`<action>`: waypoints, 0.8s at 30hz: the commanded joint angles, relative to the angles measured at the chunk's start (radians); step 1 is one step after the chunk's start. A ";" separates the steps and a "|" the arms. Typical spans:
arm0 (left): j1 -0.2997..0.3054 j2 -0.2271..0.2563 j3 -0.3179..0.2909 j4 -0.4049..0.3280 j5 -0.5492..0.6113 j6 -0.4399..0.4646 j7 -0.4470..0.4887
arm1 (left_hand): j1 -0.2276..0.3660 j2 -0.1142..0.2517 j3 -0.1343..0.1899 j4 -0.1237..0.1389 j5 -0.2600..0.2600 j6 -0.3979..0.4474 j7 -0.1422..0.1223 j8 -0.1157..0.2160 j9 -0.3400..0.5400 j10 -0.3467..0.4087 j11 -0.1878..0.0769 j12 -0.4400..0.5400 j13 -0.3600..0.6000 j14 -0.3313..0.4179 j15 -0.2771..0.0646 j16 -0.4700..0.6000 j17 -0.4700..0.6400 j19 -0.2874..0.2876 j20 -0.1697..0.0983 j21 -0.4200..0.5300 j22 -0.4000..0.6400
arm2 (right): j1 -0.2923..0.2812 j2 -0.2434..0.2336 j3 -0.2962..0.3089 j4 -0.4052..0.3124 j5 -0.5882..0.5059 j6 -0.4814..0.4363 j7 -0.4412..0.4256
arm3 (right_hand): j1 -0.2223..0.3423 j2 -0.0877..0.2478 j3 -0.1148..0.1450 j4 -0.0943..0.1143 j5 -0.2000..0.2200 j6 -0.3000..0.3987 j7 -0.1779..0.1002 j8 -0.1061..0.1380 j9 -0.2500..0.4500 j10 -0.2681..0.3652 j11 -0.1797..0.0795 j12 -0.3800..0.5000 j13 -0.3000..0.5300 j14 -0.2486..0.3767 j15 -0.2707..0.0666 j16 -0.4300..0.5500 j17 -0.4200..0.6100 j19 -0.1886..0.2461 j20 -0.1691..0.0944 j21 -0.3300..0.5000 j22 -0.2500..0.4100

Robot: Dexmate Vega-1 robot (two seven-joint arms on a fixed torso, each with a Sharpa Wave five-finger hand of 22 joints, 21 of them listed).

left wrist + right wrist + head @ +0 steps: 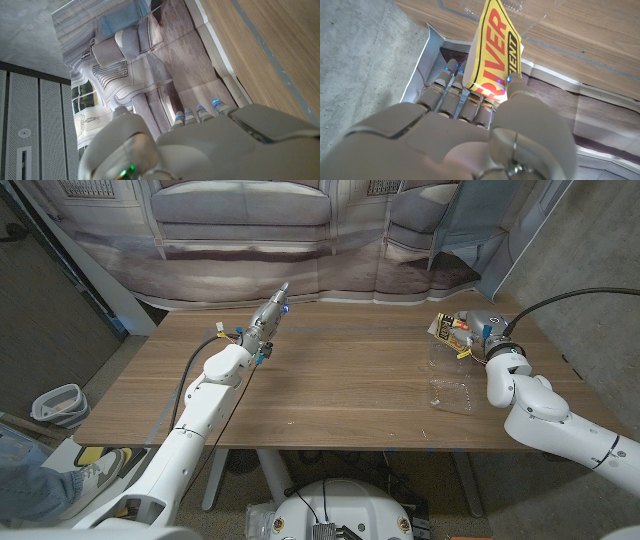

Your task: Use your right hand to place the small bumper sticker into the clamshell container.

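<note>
Sticker (492, 50) first: it is yellow with big red letters and a black strip, pinched between the thumb and fingers (517, 95) of the right hand (470, 135), as the right wrist view shows plainly. Going from the left of the room, a grey bin (57, 402) stands on the floor beside the table (330, 380), and a person's shoe and trouser leg (40, 475) show at the near left corner. The left hand (268, 317) is held up over the table's far left part, fingers straight and close together, pointing toward the printed backdrop (250, 220); it holds nothing. Across the bare wood, well apart from it, the clear clamshell (452, 393) lies open near the right edge. The right hand (480, 335) hangs just beyond the clamshell, at the table's far right corner, with the sticker (447, 327) sticking out from it, not yet inside the container.
</note>
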 commanded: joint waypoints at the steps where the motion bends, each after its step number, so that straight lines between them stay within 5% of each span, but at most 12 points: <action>1: 0.008 0.001 0.000 -0.011 0.003 0.007 0.002 | 0.010 0.004 -0.011 -0.002 -0.002 0.005 0.001 0.004 0.003 -0.003 0.002 0.001 0.003 0.000 0.004 0.006 0.004 -0.062 -0.022 0.003 0.003 | 0.010 -0.010 -0.012 -0.003 0.019 -0.032 0.020 | -0.011 -0.006 0.002 0.002 0.001 -0.025 0.002 -0.013 0.002 -0.035 0.012 -0.014 0.002 -0.035 -0.085 -0.005 0.002 -0.009 0.004 -0.010 0.004; 24: 0.022 -0.006 0.008 -0.030 0.010 0.007 0.015 | 0.012 0.006 -0.015 -0.002 -0.002 0.005 0.001 0.004 0.003 -0.001 0.002 0.002 0.003 0.000 0.004 0.006 0.004 -0.062 -0.021 0.003 0.004 | -0.005 -0.076 0.031 -0.033 0.129 -0.032 0.055 | -0.106 -0.045 -0.047 0.037 0.001 -0.152 0.033 -0.033 0.003 -0.166 0.091 -0.048 0.004 -0.228 -0.002 -0.007 0.005 -0.085 0.045 -0.039 0.005</action>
